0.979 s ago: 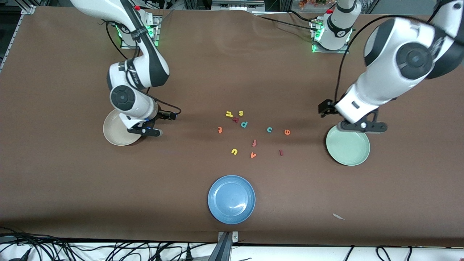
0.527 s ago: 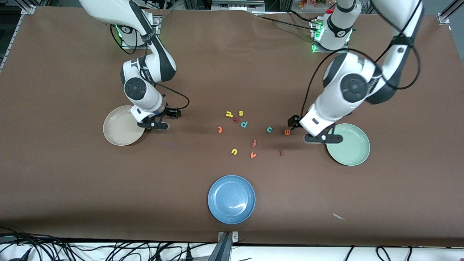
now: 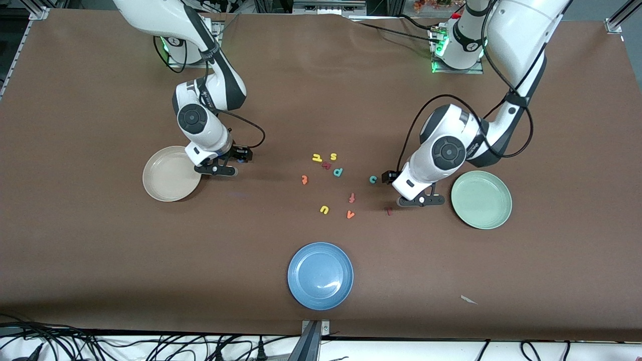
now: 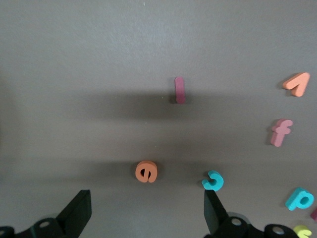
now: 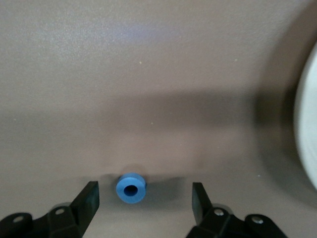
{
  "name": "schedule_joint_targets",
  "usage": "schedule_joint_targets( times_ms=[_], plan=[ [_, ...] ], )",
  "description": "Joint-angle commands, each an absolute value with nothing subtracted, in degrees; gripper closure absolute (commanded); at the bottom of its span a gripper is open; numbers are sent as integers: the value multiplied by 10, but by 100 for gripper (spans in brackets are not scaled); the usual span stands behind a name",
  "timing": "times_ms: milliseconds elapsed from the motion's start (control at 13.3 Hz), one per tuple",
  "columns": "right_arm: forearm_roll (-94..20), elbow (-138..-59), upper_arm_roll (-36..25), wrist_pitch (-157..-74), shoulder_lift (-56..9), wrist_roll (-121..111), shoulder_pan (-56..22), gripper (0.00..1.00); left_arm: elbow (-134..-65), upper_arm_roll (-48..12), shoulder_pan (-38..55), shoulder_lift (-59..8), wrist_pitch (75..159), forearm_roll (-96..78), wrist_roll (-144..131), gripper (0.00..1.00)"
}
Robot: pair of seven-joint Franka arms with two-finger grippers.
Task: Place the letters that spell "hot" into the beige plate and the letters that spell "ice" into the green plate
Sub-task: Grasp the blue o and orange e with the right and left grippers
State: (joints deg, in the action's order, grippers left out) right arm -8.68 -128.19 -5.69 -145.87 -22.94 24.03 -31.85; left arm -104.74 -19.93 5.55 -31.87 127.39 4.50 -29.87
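beige plate (image 3: 168, 175) empty | green plate (image 3: 484, 200) empty | blue "o" (image 5: 131, 188), orange "e" (image 4: 146, 171) flat on table

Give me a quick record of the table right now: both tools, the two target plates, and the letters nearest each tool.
left tool: open, over the orange e
right tool: open, astride the blue o, not gripping it
plates: beige plate beside the right tool; green plate; no letters seen in either
near the orange e: teal c and red i, on the table
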Motion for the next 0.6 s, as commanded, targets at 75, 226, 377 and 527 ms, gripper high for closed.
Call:
schedule_joint_targets(
  times_ms=[75,226,377,527],
  plan=[
    [-96,-1288,-48,-1475,-233,240,-316,25,-1086,-200,57,-330,1328,87,-318,0],
    [-97,-1288,-48,-1480,-236,240,-316,25,-1111,-200,57,-337,1371,110,-326,0],
    [-97,-1288,-47,-1489,-245,240,-316,25,-1125,-200,56,-337,1387,116,-334,0],
    [-97,-1287,-41,-1491,-249,241,-316,25,-1129,-200,58,-337,1388,117,-344,7]
  ],
)
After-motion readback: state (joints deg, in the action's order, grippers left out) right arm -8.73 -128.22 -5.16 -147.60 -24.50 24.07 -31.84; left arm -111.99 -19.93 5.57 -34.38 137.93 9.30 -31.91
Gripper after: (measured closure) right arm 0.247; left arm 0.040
